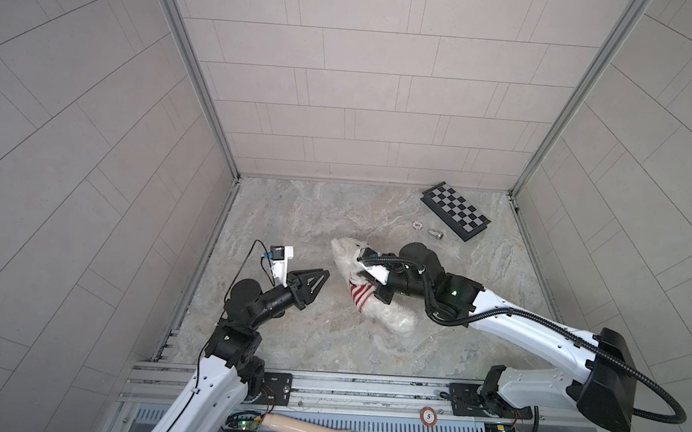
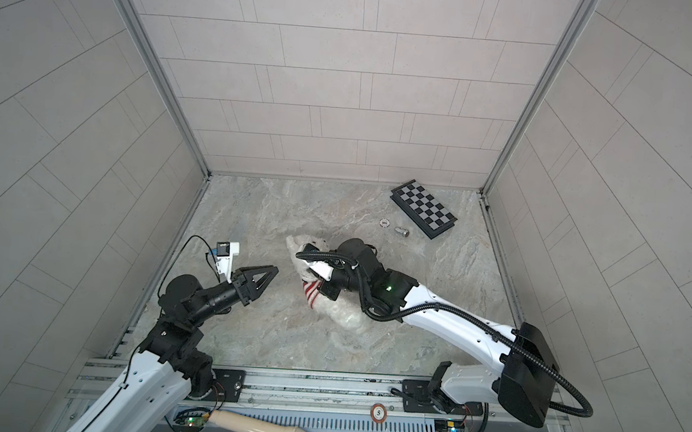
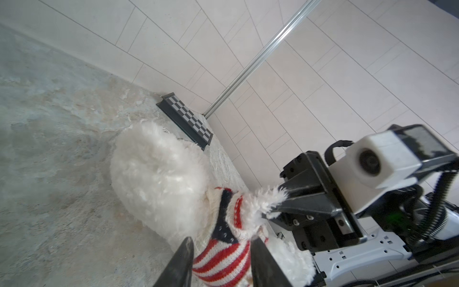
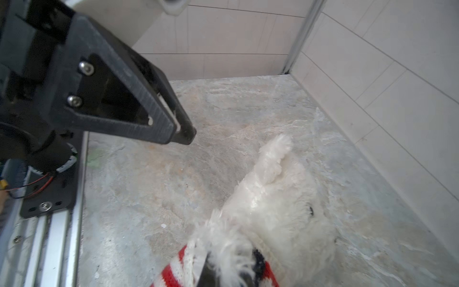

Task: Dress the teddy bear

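Far left of the desk [image 1: 294,221], marble-look top: left tool [image 1: 323,274] hangs over the surface, tips aimed toward the bear and well apart from it. Its fingers [image 3: 185,251] stand apart w/ a gap btwn them and nothing in the gap, so it's released and empty. From the right wrist cam it shows above bare desk, clear of the fur.

Mid desk: teddy bear [image 1: 397,318] lies flat, head toward back-left, lower body toward front-right, same in both top views. Fluffy white fur. One ear [image 4: 275,154] sticks up and one dark eye [image 4: 310,211] shows in the right wrist view. A red-and-white striped knit garment [image 1: 359,295] w/ a navy patch sits bunched on the bear btwn head and lower body. Can't tell whether it goes fully round, as the arm covers part.

Just right of that: right tool [image 3: 274,207] is clenched on a tuft of the bear's white fur at the garment's edge. Its arm and wrist cam lie across the bear's upper half in both top views.

Further right, toward the back: small round chip [image 1: 418,224], just beside it a small metal piece [image 1: 435,233], then the chessboard [image 1: 455,210] flat on the desk near the back-right corner.

Front rail, off the desk: beige handle [image 1: 312,431] lying left of ctr, second chip [image 1: 428,416] right of ctr.
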Controlling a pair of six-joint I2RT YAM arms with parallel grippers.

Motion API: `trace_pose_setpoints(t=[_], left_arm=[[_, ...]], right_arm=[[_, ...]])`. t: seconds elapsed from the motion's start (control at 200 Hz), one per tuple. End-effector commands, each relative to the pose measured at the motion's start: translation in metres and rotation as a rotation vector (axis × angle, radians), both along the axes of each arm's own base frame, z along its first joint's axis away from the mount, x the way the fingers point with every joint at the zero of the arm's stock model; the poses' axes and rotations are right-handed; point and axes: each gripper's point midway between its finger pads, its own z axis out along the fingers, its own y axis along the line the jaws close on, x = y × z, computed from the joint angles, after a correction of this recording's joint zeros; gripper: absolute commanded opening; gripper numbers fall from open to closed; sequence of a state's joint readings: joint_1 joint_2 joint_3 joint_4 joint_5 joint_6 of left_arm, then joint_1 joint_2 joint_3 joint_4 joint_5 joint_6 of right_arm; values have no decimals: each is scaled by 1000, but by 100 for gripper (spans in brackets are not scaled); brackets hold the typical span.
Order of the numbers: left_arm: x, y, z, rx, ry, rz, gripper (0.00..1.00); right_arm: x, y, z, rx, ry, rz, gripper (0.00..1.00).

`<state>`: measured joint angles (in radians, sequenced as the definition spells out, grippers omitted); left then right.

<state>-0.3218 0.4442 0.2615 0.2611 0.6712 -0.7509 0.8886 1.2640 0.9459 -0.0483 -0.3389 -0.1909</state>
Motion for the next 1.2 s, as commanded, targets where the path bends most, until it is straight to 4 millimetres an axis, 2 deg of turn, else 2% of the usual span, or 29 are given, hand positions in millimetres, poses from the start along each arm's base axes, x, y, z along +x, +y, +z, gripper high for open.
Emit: trace_pose_setpoints(t=[0.0,0.12,0.24,0.305,0.491,0.626,0.721,0.821,0.996,1.191], left_arm=[[-12,-9,23,-22,-85,-61,41],[-23,-23,34,-31,-117,-132,36],[-35,-36,36,-24,-129,-199,31],[-48,-45,37,-28,-138,-253,29],[-68,-52,40,-5,-170,-313,25],[-63,-54,32,44,-154,-294,28],[-56,-53,30,60,-148,-258,35],[-50,-51,25,82,-144,-231,38],[-53,-55,24,87,-155,-259,35],[-66,-65,16,114,-147,-323,24]], right_arm=[[-31,9,37,164,-7,188,0],[-44,4,55,228,-19,262,0],[-48,-4,69,264,-43,290,0],[-48,-7,74,272,-55,293,0],[-48,-13,82,288,-73,300,0],[-52,-13,87,300,-75,320,0],[-55,-13,87,299,-73,337,0],[-60,-14,89,303,-72,357,0],[-62,-14,93,317,-80,364,0],[-58,-14,96,337,-100,346,0]])
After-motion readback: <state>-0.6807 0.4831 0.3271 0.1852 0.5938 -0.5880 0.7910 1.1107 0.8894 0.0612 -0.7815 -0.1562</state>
